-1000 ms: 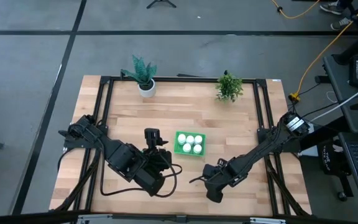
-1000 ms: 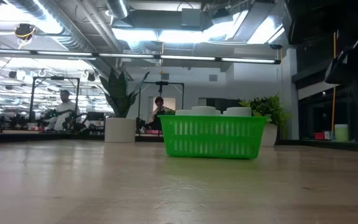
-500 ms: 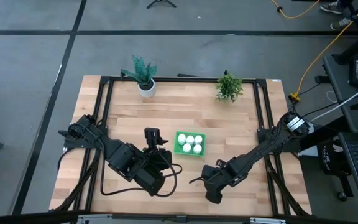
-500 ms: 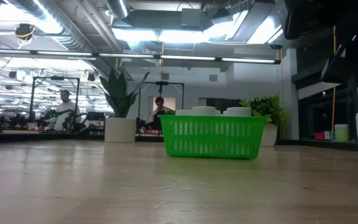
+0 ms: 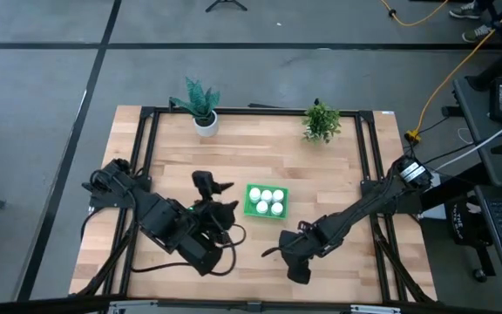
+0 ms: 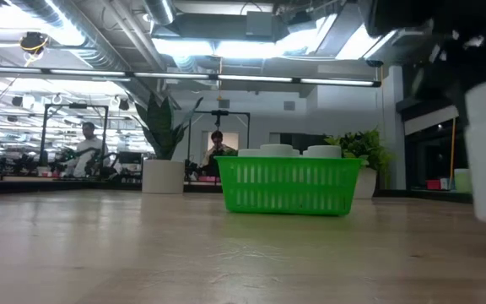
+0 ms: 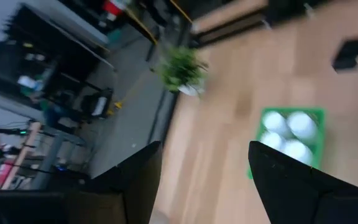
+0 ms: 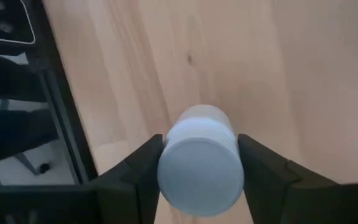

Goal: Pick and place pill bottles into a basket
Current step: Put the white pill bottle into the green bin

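Wooden table, two potted plants at its far edge. Green basket: centre, five bottles inside. Right gripper: closed on a pill bottle, lifted. Likely light, rigid, smooth; grip mid-body. Left gripper: partly open, empty, beside basket.

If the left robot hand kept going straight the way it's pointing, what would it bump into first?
Probably the basket. The left hand is open and empty, and the green basket with white pill bottles sits just ahead of its fingers. Depth is hard to judge, so it might pass above it.
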You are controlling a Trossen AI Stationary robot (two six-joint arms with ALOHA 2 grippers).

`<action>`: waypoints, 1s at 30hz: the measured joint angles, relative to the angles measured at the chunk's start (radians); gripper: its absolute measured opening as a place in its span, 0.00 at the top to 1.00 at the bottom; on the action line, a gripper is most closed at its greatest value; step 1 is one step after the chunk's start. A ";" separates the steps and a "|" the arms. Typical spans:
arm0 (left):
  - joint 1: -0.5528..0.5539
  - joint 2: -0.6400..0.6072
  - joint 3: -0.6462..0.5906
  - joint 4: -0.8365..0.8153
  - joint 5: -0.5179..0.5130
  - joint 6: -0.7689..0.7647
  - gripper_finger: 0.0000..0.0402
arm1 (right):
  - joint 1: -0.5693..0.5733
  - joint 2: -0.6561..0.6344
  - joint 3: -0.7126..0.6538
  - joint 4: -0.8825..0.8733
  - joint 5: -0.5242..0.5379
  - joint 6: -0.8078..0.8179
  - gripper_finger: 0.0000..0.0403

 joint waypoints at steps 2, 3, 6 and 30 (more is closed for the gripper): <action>-0.006 -0.022 0.000 0.000 -0.059 -0.023 0.42 | -0.021 0.000 0.040 -0.046 -0.001 -0.058 0.57; -0.011 -0.035 0.000 0.000 -0.088 -0.036 0.42 | -0.035 0.000 0.063 -0.070 0.001 -0.087 0.57; -0.030 -0.079 0.000 0.000 -0.169 -0.078 0.42 | -0.081 0.000 0.144 -0.173 0.030 -0.183 0.57; 0.152 -0.814 -0.152 0.068 0.326 0.298 0.43 | -0.315 -0.002 0.424 -0.360 0.215 -0.695 0.56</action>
